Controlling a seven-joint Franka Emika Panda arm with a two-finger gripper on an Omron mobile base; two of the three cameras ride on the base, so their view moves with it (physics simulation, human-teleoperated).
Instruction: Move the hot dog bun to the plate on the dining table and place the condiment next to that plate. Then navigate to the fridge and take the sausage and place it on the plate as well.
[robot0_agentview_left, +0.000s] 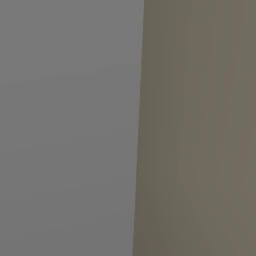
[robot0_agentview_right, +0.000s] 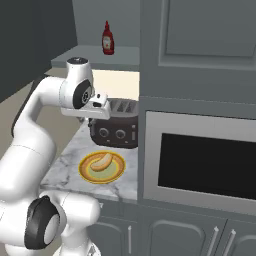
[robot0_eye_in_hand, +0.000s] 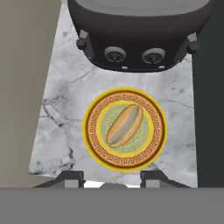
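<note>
**Jaws above the bun on its patterned plate**

The hot dog bun (robot0_eye_in_hand: 125, 125) lies on a yellow patterned plate (robot0_eye_in_hand: 94, 144) on the marble counter (robot0_eye_in_hand: 61, 131), in front of a dark toaster (robot0_eye_in_hand: 138, 39). The jaws hang above it, partly open, holding nothing. The condiment (robot0_agentview_right: 107, 38) stands on a shelf (robot0_agentview_right: 95, 57) beyond.

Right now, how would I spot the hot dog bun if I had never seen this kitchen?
Find the black toaster on the marble counter. In front of it lies a yellow plate with a brown patterned rim, and the hot dog bun lies on it, the only golden oblong roll there.
</note>
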